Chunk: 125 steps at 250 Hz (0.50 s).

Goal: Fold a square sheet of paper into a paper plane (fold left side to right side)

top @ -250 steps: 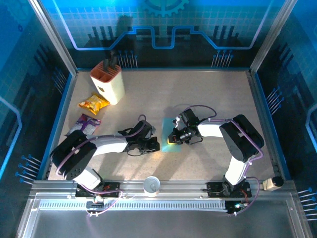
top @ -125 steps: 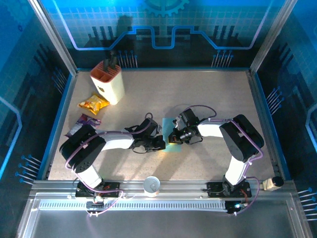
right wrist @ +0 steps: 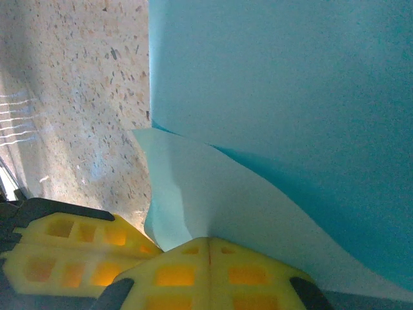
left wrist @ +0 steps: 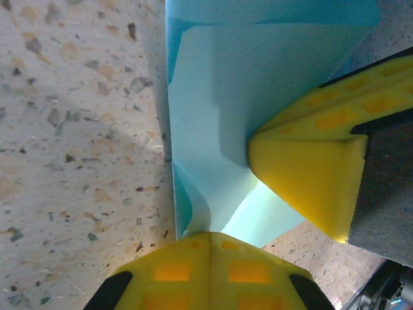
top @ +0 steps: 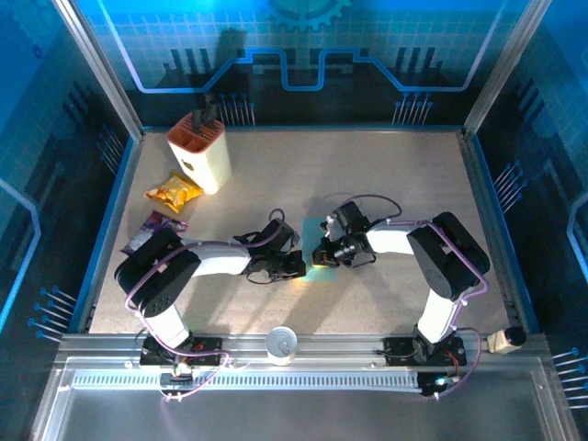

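Square sheet of paper (top: 313, 230), light blue, is laid on the counter (top: 395, 175) near its middle, between the two grippers, with one flap raised and curled. Left gripper (left wrist: 210, 235): jaws are pressed together on the raised paper edge. Right gripper (right wrist: 208, 240): jaws are likewise closed, pinching the flap's corner. Cream knife block (top: 199, 152), yellow snack packet (top: 173, 192) and purple snack packet (top: 154, 228) are set close together at the far left.

Speckled table (top: 395, 175): cream knife block (top: 201, 154), far left, dark handles upright; yellow packet (top: 173, 192) just beside it; purple packet (top: 152, 229) nearer, close by; white cup (top: 281, 344) on near rail.
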Motion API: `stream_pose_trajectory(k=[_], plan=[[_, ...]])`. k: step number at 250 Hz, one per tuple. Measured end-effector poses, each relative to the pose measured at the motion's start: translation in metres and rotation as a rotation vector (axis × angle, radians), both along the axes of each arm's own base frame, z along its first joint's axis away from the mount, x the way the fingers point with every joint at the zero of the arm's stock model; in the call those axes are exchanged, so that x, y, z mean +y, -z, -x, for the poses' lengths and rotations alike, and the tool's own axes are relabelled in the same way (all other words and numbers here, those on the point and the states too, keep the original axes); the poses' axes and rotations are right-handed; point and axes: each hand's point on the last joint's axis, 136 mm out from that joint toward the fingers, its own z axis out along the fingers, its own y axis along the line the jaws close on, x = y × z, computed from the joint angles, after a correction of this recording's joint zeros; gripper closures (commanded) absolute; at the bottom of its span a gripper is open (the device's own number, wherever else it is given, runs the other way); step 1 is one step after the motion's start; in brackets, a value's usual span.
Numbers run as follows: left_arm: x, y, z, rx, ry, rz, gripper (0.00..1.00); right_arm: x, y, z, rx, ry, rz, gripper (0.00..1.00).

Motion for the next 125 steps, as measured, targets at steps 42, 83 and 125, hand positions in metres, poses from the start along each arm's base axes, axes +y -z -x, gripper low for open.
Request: stream_pose_trajectory(k=[42,83,125], plan=[[0.0,0.0,0.001,-0.002,0.002,-0.003,1.0,0.0,-0.001,0.0,-0.003,-0.005,0.003,1.0],[-0.002,0.001,0.001,-0.017,0.003,-0.016,1.0,-0.008,-0.005,0.003,-0.009,0.004,0.042,1.0],[-0.002,0.002,0.003,-0.031,-0.011,-0.008,1.0,-0.018,-0.024,0.005,-0.071,0.025,0.057,1.0]])
